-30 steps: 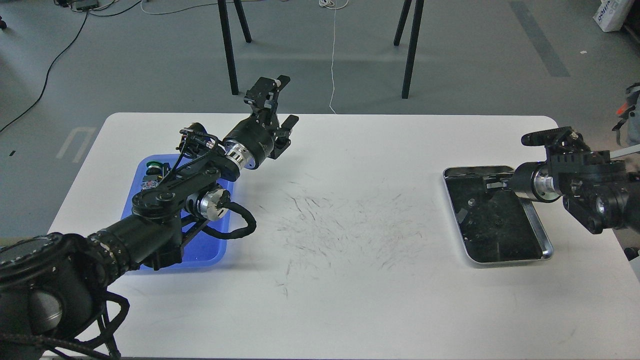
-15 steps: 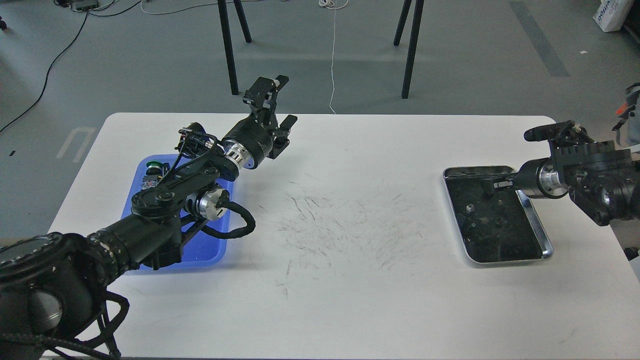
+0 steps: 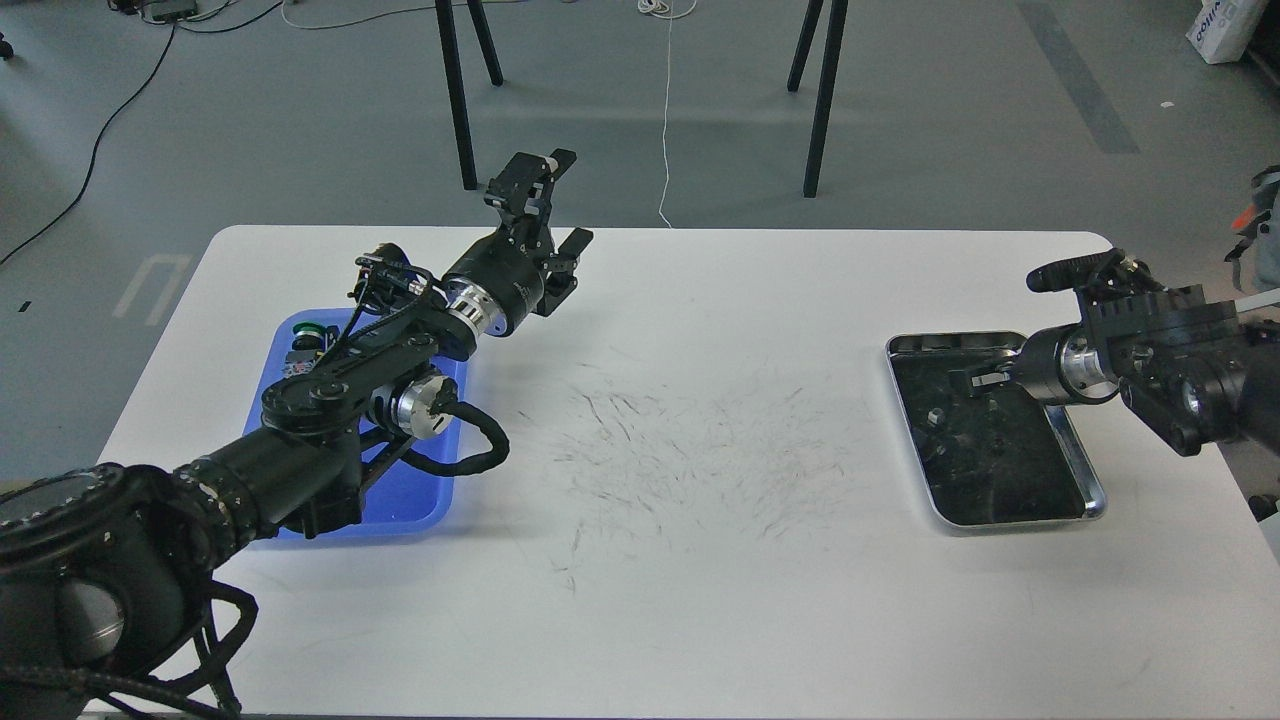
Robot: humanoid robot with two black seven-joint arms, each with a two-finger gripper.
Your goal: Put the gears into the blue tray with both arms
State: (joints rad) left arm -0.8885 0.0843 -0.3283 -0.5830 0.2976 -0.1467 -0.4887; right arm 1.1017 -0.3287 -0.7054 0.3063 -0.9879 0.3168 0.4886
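Blue tray (image 3: 425, 505), scuffed white table (image 3: 700, 600)

Two black jointed arms: left arm (image 3: 330, 410) with silver joint rings, looped black cables and braided sleeving near the base; right arm (image 3: 1150, 365) blocky, with one silver ring behind its dark gripper housing

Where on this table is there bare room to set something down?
The widest free patch is the scuffed middle of the white table, between the blue tray and the silver tray; the near edge is bare too. It is crowded at the left, where the left arm covers the blue tray.
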